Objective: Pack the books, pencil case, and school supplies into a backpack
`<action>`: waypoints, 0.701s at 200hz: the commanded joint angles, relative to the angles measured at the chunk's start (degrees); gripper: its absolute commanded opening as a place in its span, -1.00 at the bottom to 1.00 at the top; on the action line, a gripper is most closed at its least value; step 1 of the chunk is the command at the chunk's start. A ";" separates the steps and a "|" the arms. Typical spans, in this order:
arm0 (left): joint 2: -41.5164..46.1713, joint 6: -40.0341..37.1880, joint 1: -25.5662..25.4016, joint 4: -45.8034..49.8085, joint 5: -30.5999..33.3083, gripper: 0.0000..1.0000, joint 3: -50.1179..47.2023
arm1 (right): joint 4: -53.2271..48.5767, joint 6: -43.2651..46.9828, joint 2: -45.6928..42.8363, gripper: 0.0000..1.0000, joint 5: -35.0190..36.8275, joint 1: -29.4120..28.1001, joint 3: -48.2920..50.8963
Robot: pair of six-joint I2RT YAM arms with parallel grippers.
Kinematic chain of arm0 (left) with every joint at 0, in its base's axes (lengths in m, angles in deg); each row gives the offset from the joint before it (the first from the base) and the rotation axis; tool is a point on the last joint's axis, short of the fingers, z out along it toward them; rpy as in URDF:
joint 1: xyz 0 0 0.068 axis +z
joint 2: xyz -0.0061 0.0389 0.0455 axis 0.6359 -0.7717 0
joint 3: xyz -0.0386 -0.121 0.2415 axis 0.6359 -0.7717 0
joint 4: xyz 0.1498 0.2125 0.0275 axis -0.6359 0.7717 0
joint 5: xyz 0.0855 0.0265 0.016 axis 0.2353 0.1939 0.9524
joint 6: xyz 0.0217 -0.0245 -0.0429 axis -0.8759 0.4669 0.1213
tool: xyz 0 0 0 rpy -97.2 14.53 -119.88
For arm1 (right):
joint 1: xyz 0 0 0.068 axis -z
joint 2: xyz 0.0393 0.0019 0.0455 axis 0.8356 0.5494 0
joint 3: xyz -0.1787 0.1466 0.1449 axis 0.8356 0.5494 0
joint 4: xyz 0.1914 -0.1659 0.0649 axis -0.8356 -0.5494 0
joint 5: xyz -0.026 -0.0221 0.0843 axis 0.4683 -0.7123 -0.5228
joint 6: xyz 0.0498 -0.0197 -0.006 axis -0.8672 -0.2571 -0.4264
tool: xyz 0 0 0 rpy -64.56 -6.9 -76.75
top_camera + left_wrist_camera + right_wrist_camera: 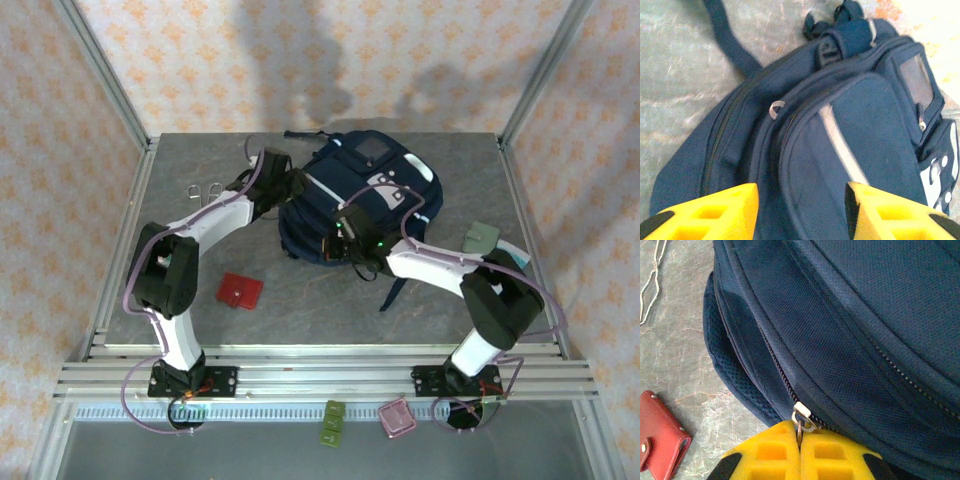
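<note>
Right wrist: fingers (770, 452) pinch zipper pull (802, 416) (elbow (497, 300) bent).

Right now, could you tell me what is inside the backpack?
Nothing inside the backpack shows; fabric covers it, and the visible zip stretch is closed. The right gripper is shut on the zipper pull. The red item lies outside, on the table.
</note>
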 commanded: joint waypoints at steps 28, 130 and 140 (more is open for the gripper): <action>10.48 5.77 -4.87 -5.64 -0.55 0.13 -14.97 | 3.33 -0.72 2.15 -1.00 -1.93 -0.19 -3.29; -2.40 7.16 -10.11 -10.12 1.19 -1.00 -8.21 | 0.97 -1.41 1.44 -1.00 -0.90 0.13 -2.48; -2.15 7.19 -9.61 -10.03 1.07 -1.00 -8.42 | -0.16 -2.01 0.62 -1.00 -0.33 0.85 -1.46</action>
